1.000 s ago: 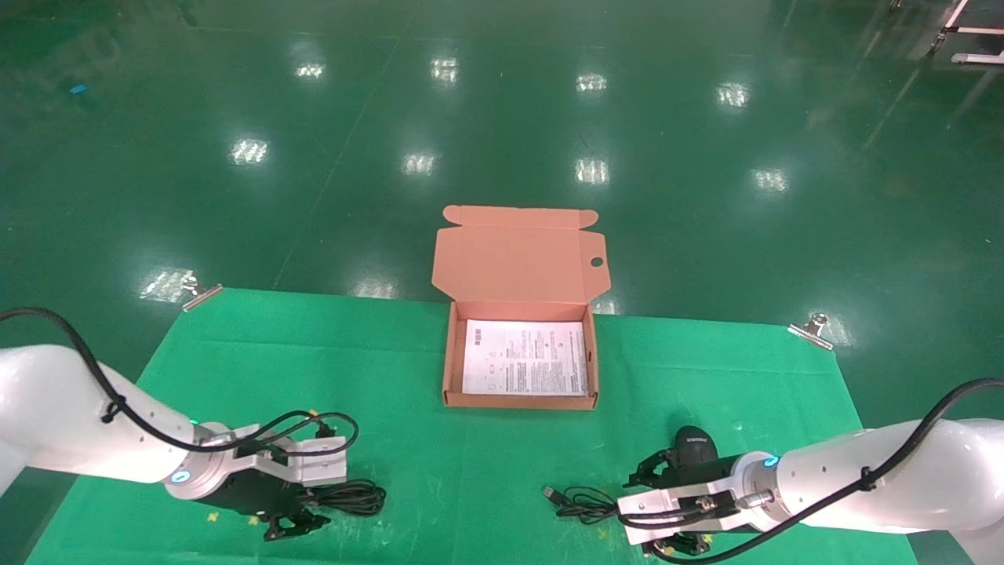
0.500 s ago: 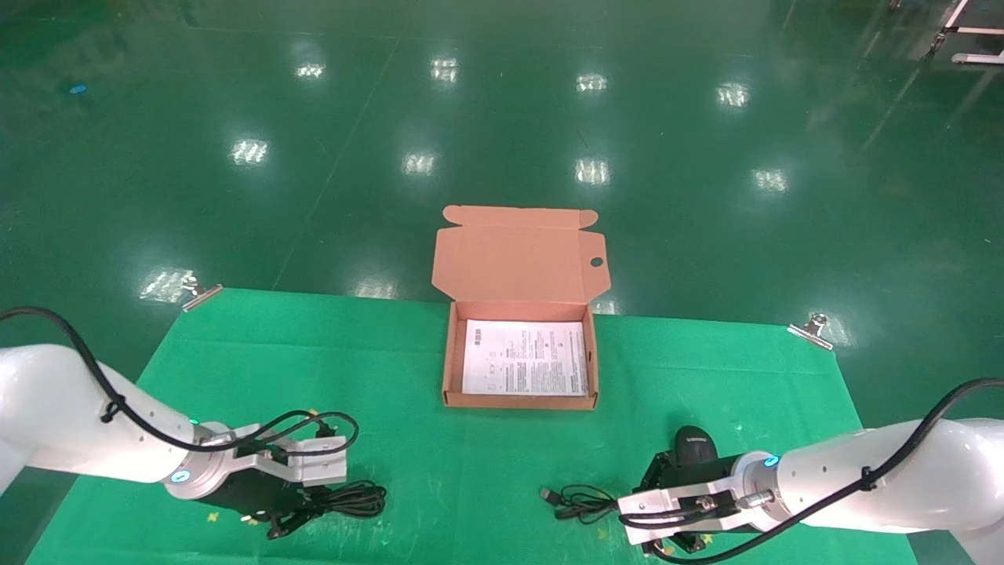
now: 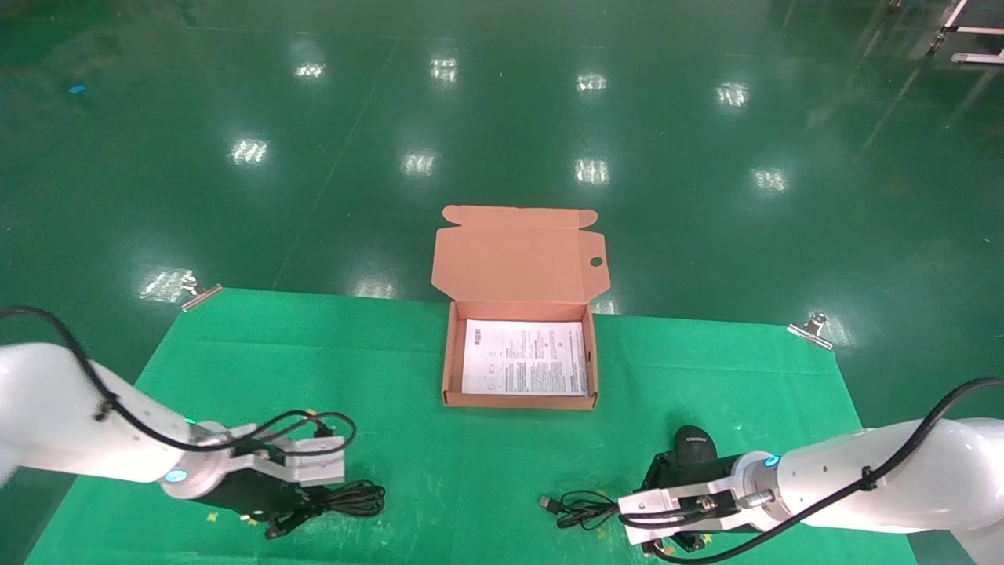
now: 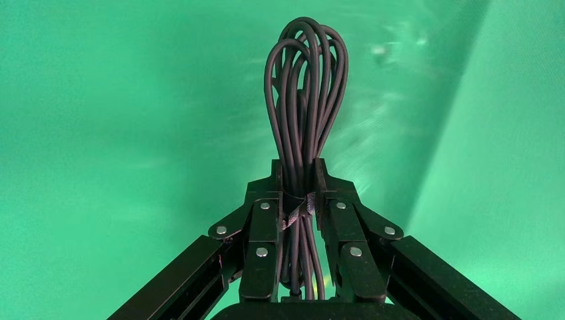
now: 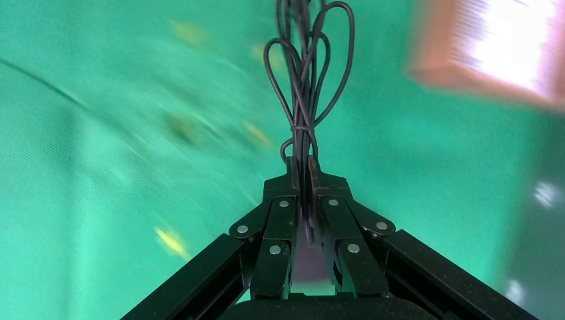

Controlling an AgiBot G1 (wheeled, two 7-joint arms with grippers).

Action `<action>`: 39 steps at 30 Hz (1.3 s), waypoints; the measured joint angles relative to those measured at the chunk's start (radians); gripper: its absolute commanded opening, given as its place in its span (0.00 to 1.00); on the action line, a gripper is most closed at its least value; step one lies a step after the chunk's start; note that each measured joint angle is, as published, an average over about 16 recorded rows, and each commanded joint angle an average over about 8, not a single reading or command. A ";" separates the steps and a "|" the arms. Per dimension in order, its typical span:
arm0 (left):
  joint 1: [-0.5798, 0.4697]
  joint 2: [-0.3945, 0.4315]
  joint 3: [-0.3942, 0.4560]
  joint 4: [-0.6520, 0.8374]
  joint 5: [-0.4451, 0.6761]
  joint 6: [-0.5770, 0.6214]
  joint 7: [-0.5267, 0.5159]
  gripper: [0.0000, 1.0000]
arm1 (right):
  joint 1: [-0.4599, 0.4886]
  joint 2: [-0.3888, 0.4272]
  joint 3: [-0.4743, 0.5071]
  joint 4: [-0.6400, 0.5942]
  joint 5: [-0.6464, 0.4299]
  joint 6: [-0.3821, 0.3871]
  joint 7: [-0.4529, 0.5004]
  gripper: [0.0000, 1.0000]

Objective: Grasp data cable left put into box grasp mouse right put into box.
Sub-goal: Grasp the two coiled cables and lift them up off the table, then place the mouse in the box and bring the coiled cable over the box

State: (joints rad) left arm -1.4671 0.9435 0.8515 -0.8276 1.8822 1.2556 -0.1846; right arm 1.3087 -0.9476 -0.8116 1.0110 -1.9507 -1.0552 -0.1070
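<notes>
Your left gripper (image 4: pixel 298 183) lies low over the green mat, clamped on the data cable (image 4: pixel 305 87). Your right gripper (image 5: pixel 301 175) pinches the mouse (image 3: pixel 694 447) cord (box (image 3: pixel 519 402) open ahead).

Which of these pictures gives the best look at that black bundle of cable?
The left wrist view: the data cable fills it, clamped at its tie by the left gripper. The head view shows it small, half hidden. The right wrist view misses it.

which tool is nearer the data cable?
Left. The left tool is shut on the data cable at its tie; the right tool is far across the mat, by the mouse.
</notes>
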 measured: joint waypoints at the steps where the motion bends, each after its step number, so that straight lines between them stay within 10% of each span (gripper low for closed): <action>1: -0.004 -0.022 -0.007 -0.028 -0.010 0.012 -0.003 0.00 | 0.004 0.014 0.007 0.018 0.001 -0.001 0.014 0.00; 17: -0.119 -0.241 -0.128 -0.494 -0.034 0.024 -0.145 0.00 | 0.145 0.171 0.155 0.304 -0.042 0.081 0.258 0.00; 39: -0.275 -0.004 -0.122 -0.512 0.244 -0.189 -0.181 0.00 | 0.420 -0.153 0.194 0.041 0.035 0.262 0.080 0.00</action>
State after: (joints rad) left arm -1.7417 0.9396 0.7296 -1.3395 2.1261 1.0669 -0.3655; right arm 1.7286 -1.1004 -0.6173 1.0523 -1.9162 -0.7936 -0.0267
